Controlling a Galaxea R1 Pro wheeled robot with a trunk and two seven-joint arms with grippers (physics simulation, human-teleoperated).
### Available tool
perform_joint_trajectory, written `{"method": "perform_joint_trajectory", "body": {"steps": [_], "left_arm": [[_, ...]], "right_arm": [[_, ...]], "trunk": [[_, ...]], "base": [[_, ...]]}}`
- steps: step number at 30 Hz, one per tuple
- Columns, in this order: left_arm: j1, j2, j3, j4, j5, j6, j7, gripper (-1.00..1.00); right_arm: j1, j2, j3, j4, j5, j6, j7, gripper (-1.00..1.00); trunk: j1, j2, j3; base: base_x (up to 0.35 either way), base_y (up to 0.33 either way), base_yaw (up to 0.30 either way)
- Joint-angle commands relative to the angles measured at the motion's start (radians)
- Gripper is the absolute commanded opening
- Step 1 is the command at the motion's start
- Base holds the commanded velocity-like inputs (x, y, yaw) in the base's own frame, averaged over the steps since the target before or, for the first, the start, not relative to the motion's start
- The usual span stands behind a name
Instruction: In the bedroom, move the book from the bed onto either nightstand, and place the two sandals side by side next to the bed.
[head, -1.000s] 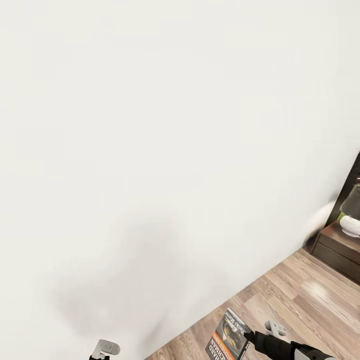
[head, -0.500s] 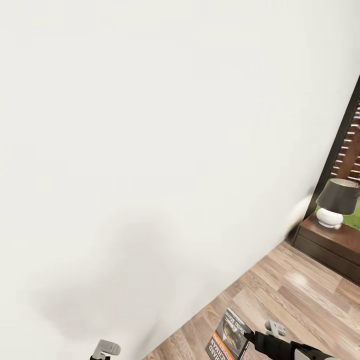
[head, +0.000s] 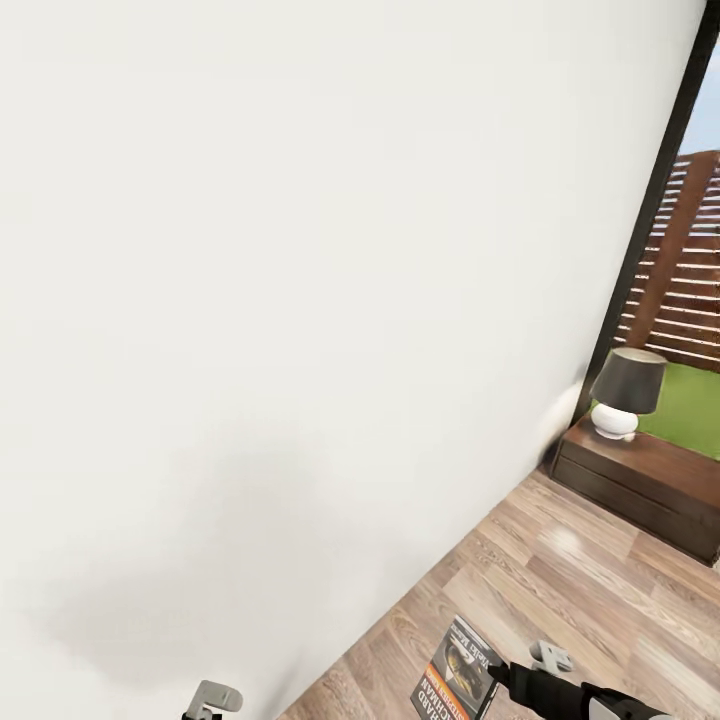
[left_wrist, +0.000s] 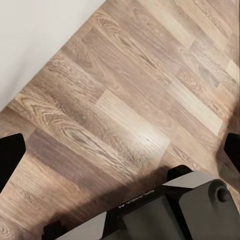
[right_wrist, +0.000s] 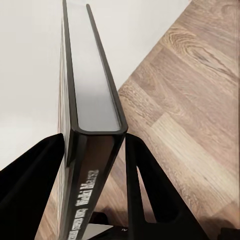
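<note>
My right gripper (head: 497, 677) is shut on the book (head: 455, 670), a thin dark paperback with white lettering and an orange strip, held upright low over the wood floor. In the right wrist view the book (right_wrist: 90, 100) stands edge-on, clamped between the two black fingers (right_wrist: 137, 180). The left gripper (left_wrist: 120, 150) is open, with bare floor planks between its far-apart fingertips; in the head view the left gripper (head: 212, 698) sits at the lower edge. A dark reddish-brown nightstand (head: 640, 480) stands ahead to the right, against the white wall. The bed and the sandals are out of view.
A lamp (head: 625, 392) with a dark shade and white base stands on the nightstand. Behind it a tall dark-framed window (head: 690, 280) shows a slatted fence and grass. The white wall (head: 300, 300) runs close along my left. Wood floor (head: 600, 590) stretches toward the nightstand.
The head view has swung toward the window, so the nightstand, lamp and window now show more fully; that is camera motion. The book stays in my right gripper, and both arms hold their poses.
</note>
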Motion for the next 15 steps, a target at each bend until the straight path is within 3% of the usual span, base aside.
{"method": "perform_joint_trajectory", "body": {"steps": [1, 15], "left_arm": [[0.000, 0.000, 0.008, 0.000, -0.010, -0.003, -0.004, 1.00], [-0.001, 0.000, 0.008, 0.000, -0.010, -0.003, -0.004, 1.00]], "right_arm": [[-0.001, 0.000, 0.007, 0.002, -0.011, 0.005, 0.005, -1.00], [-0.001, 0.000, 0.007, 0.002, -0.011, 0.004, 0.005, -1.00]], "trunk": [[0.000, -0.001, 0.000], [0.000, -0.001, 0.000]], "base": [[0.000, 0.000, -0.201], [0.000, 0.000, -0.201]]}}
